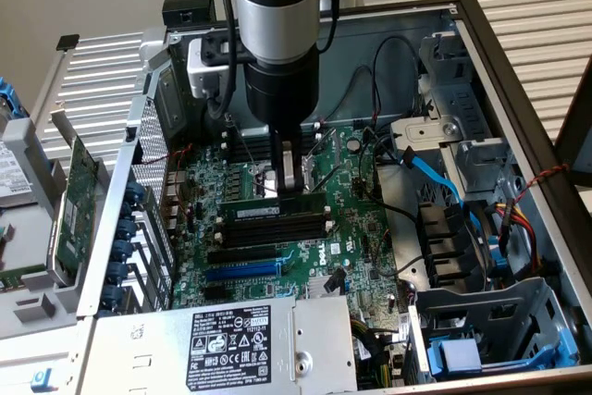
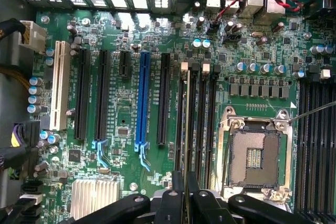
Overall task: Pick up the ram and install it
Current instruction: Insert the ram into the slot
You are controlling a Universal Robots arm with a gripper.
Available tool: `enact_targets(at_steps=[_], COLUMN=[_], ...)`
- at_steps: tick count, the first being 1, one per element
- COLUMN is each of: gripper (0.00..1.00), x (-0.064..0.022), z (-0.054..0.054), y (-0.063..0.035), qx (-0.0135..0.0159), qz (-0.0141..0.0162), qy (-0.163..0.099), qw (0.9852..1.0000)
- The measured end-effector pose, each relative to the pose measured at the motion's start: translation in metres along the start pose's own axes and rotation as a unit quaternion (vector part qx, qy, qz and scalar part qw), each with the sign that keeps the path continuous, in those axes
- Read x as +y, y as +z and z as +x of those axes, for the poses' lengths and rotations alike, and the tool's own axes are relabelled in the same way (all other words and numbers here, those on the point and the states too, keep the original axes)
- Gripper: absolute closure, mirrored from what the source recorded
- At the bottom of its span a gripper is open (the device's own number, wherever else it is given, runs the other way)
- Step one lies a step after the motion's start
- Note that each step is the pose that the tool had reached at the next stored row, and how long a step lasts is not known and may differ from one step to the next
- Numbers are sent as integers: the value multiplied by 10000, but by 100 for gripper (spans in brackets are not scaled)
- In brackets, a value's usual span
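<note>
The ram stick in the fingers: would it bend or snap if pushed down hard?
Probably stiff: the ram stands straight though the fingers grip it at one spot. Likely light, being so thin. Possibly fragile, since its chips sit bare.

The motherboard lies flat in the open case, with the power supply along the case's near edge in the exterior view. The ram stands on edge along the memory slots mid-board, and the gripper directly above pinches its upper edge. The expansion slots lie between these and the power supply, and a card stands outside the case on the exterior view's left.
</note>
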State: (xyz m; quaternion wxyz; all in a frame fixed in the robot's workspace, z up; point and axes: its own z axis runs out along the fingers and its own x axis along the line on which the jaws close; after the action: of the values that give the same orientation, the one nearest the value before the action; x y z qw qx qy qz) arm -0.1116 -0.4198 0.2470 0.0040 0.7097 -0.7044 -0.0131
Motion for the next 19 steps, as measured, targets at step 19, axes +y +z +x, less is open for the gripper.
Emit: enact_targets(at_steps=[19], gripper=[86], x=[61], z=[4], y=[72], qx=[-20], qz=[121], qy=[118], qw=[9999])
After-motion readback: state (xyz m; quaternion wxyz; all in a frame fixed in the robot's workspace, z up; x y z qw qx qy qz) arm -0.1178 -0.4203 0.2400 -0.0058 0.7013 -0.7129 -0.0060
